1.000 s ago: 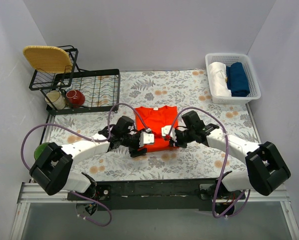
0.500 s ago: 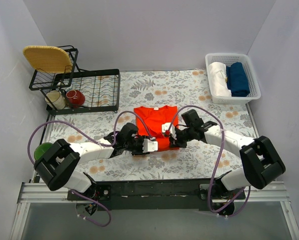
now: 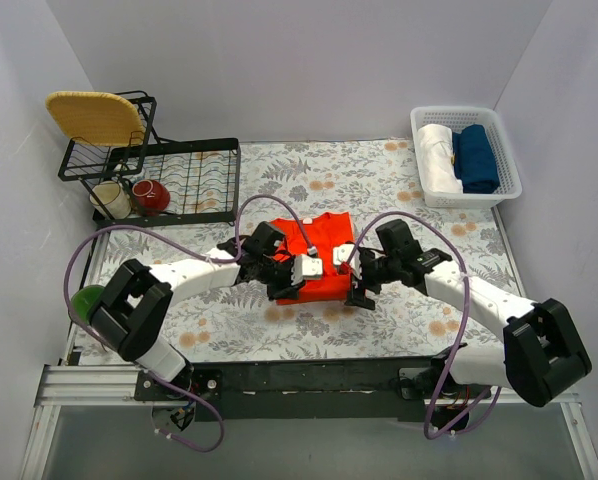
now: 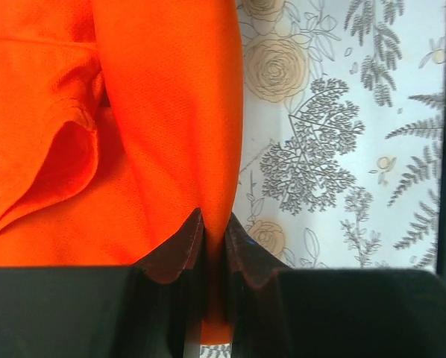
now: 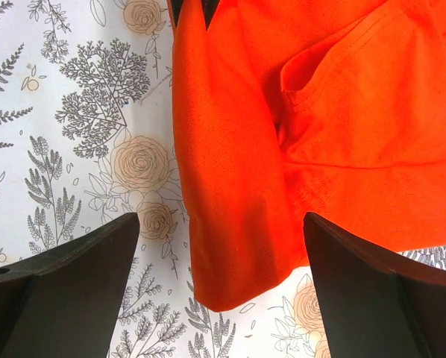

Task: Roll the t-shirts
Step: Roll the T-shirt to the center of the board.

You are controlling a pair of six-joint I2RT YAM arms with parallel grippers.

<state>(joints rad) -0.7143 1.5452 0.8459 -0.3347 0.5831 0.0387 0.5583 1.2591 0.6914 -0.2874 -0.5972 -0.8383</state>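
The orange-red t-shirt [image 3: 317,240] lies mid-table with its near edge rolled. Both arms bend inward to that edge. The left gripper [image 4: 212,231] is clamped on the fold at the near-left corner. The right gripper [image 5: 217,224] is spread wide with the roll's end between its fingers. Bare floral table [image 3: 379,175] lies beyond. At far right, a white basket [image 3: 508,150] holds a white bundle [image 3: 439,155] and a dark blue bundle [image 3: 476,158].
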